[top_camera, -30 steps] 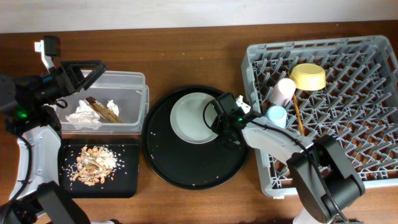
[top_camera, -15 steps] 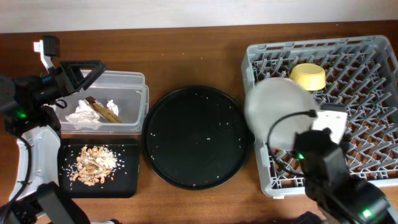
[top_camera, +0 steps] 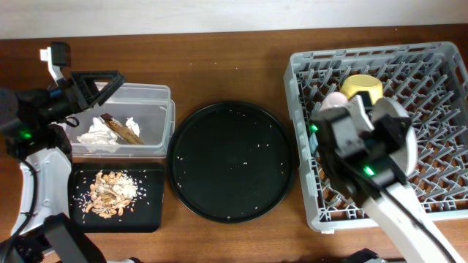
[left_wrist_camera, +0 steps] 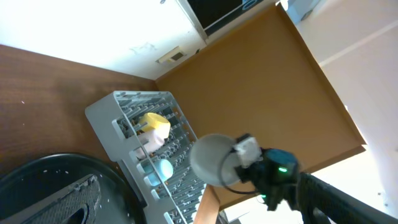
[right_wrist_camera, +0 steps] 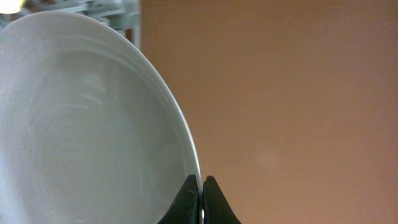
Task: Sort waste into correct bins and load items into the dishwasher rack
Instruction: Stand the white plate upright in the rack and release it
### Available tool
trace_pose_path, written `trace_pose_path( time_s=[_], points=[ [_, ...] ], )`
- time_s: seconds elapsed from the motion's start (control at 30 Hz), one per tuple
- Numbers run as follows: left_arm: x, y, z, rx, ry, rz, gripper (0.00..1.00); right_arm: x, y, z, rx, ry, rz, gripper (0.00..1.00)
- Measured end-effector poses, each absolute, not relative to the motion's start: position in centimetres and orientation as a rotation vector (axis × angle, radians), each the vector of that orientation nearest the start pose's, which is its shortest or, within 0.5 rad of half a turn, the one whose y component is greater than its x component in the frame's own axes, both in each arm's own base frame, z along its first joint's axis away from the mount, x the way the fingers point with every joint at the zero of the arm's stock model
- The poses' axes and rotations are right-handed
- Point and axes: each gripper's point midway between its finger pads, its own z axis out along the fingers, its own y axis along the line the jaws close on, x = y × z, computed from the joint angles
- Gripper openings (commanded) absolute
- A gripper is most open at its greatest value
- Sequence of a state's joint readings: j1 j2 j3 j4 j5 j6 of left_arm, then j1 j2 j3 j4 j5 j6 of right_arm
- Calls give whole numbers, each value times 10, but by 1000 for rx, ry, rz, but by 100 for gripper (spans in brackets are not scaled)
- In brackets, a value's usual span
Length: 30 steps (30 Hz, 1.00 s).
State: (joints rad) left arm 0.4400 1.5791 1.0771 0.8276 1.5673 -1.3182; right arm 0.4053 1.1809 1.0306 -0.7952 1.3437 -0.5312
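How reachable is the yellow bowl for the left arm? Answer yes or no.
Probably no. The left gripper hangs by the clear tub; the yellow bowl lies in the dishwasher rack across the black tray, with the right gripper holding the plate beside it.

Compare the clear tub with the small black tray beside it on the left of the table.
The clear tub is see-through with raised walls; the small black tray is opaque and shallow. The tub holds a crumpled white napkin and a brown wrapper; the tray holds crumbly beige food scraps. The tub looks somewhat larger than the tray. Both are rectangular, lie side by side, and hold waste.
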Motion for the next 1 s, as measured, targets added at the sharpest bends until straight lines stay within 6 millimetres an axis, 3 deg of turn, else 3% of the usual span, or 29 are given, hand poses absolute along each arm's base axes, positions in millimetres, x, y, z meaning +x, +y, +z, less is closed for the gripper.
trace_pose_path(
  time_s=[0.07,0.1,0.17,0.2,0.23,0.43,0.5,0.6,0.63,0.7,0.77,0.8,0.87,1.0],
  points=[
    [378,-12,336,124,1831,-1603,99,309,-46,243,-632,2190,-1652,4],
    [378,-12,336,124,1830,-1602,99,314,-42,232,-656,2215,-1622,4],
    [378,-12,336,124,1830,-1602,99,319,-33,214,-691,2269,-1496,50],
    [378,-12,336,124,1830,-1602,99,320,-30,210,-703,2282,-1462,82],
    [378,-12,336,123,1830,-1602,99,321,-28,207,-712,2293,-1432,98],
    [378,-12,336,124,1830,-1602,99,322,-23,200,-607,2321,-1319,98],
    [378,-12,336,124,1830,-1602,99,321,-16,189,-539,2367,-1190,98],
    [378,-12,336,124,1830,-1602,99,310,-43,182,-202,2475,-984,98],
    [378,-12,336,124,1830,-1602,99,307,-53,177,-95,2516,-880,98],
    [378,-12,336,124,1830,-1603,99,309,-44,167,22,2584,-543,98],
    [378,-12,336,123,1830,-1602,99,314,-27,175,60,2574,-283,98],
    [378,-12,336,124,1830,-1602,99,317,-23,181,64,2555,-232,98],
    [378,-12,336,124,1830,-1602,99,323,-19,196,63,2517,-194,98],
    [378,-12,336,124,1830,-1602,99,336,-15,251,66,2396,-153,98]
  ],
)
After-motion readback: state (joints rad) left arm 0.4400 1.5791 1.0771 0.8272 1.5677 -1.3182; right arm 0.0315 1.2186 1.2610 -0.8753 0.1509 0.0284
